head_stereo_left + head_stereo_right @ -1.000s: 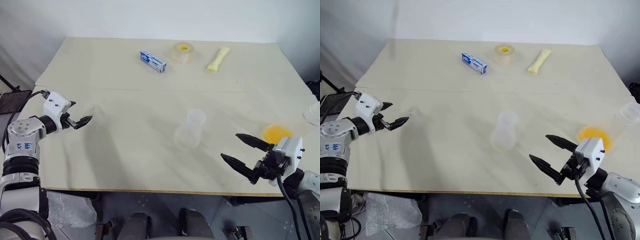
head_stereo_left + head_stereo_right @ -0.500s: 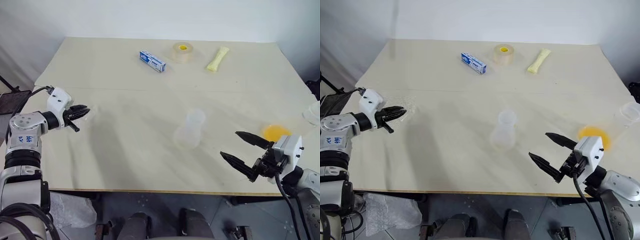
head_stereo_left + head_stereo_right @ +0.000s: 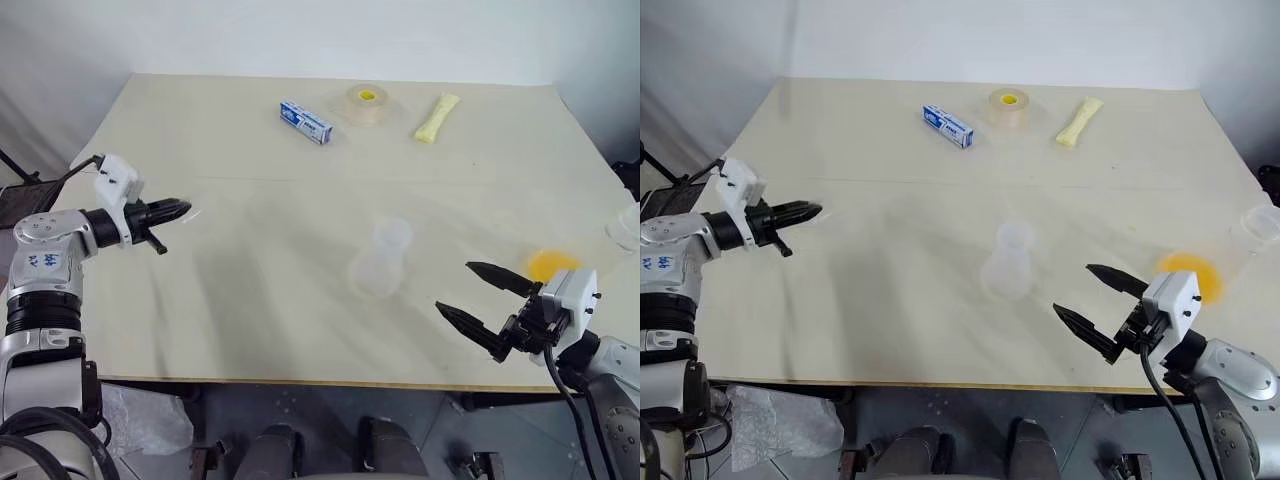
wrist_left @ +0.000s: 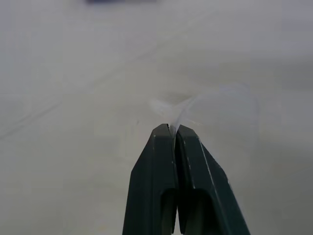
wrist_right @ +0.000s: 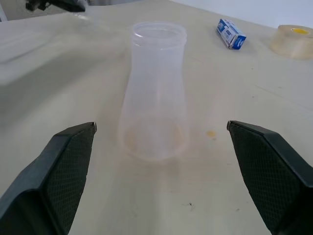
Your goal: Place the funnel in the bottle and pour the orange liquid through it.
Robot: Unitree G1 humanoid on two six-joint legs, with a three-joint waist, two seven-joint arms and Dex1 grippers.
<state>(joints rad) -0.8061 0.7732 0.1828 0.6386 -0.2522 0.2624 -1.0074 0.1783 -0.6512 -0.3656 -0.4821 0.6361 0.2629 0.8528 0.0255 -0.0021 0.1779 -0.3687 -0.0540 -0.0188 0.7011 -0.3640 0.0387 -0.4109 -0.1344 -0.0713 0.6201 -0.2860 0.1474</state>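
Observation:
The frosted flask-shaped bottle stands upright mid-table, straight ahead of my right gripper, which hangs open and empty a short way from it. In the right wrist view the bottle sits between the two spread fingers. A pool of orange liquid lies at the right, beyond that gripper. At the table's left, my left gripper is shut, pointing roughly level toward the middle. Its wrist view shows the clear, almost see-through funnel pinched by a thin edge at the fingertips.
A blue and white box, a tape roll with a yellow centre and a pale yellow packet lie along the far side. A clear wide-rimmed vessel stands at the right edge.
My left gripper has closed from open onto the funnel, then lifted and swung a little toward the middle. The right gripper and the bottle have stayed put.

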